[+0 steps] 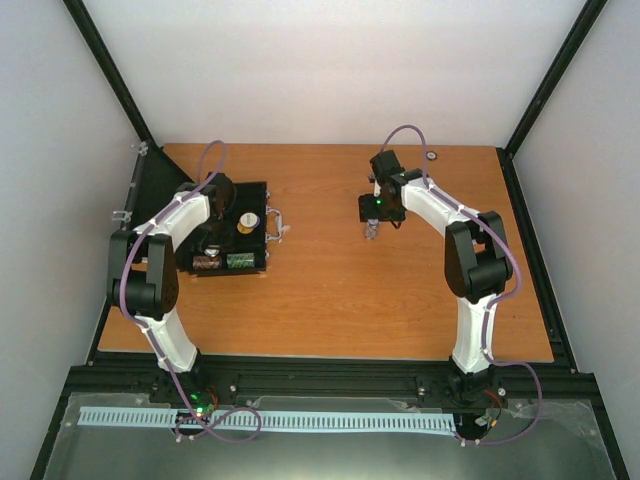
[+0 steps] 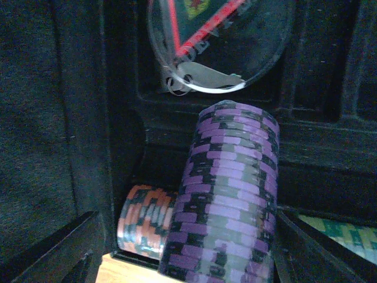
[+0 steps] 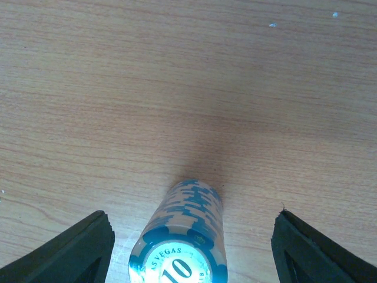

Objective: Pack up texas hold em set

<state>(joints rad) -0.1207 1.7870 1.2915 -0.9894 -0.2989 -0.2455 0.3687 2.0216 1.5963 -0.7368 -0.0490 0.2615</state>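
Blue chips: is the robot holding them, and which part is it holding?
No, they are not held. The blue chips sit on the table between the open right fingers, with bare wood showing on both sides.

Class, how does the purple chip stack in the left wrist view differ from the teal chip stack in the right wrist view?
The purple stack has purple and grey stripes; the teal stack has teal and tan. The purple stack sits in the case; the teal stack lies on the table. The teal stack shows a printed end face; the purple stack shows only edges. Both are striped stacks inside open grippers: left gripper, right gripper.
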